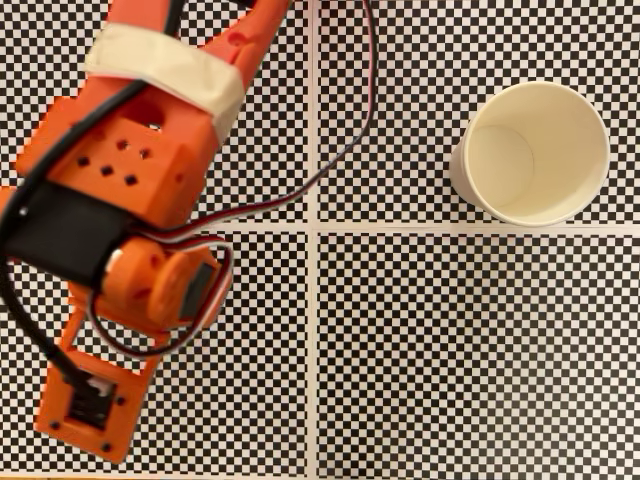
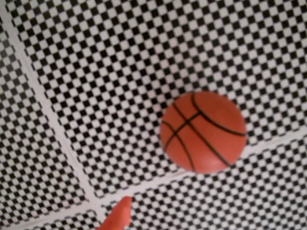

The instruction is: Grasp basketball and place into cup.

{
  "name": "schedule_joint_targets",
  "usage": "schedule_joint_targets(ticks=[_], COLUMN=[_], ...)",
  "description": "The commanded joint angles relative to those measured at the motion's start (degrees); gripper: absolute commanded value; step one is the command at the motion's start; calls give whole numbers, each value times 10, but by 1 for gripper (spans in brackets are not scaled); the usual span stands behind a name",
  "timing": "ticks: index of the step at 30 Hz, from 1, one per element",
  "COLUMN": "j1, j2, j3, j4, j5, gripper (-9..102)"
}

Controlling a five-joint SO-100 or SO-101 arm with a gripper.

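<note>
In the wrist view the basketball (image 2: 203, 132), orange with black seams, rests on the checkered surface right of centre, just above a white line. One orange fingertip (image 2: 117, 216) of my gripper pokes in at the bottom edge, down and left of the ball and apart from it. The other finger is out of frame. The cup (image 1: 565, 140), cream-white paper, stands upright at the upper right of the fixed view, and its bare bottom is visible inside.
The orange arm body (image 1: 120, 180), with a white tape band and black and red cables (image 1: 345, 140), covers the left of the fixed view. The black-and-white checkered mat (image 1: 450, 350) is crossed by white lines.
</note>
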Motion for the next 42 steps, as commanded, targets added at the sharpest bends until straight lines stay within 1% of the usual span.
schedule_joint_targets(ticks=[1,13,28,42], j1=[-3,-5,-1,18], j2=[-3,-66,-149,-172], j3=[-33,-89,-213,-224], j4=[4,4,5,5], j5=[7,25,25,22], gripper=[56,58,60,62])
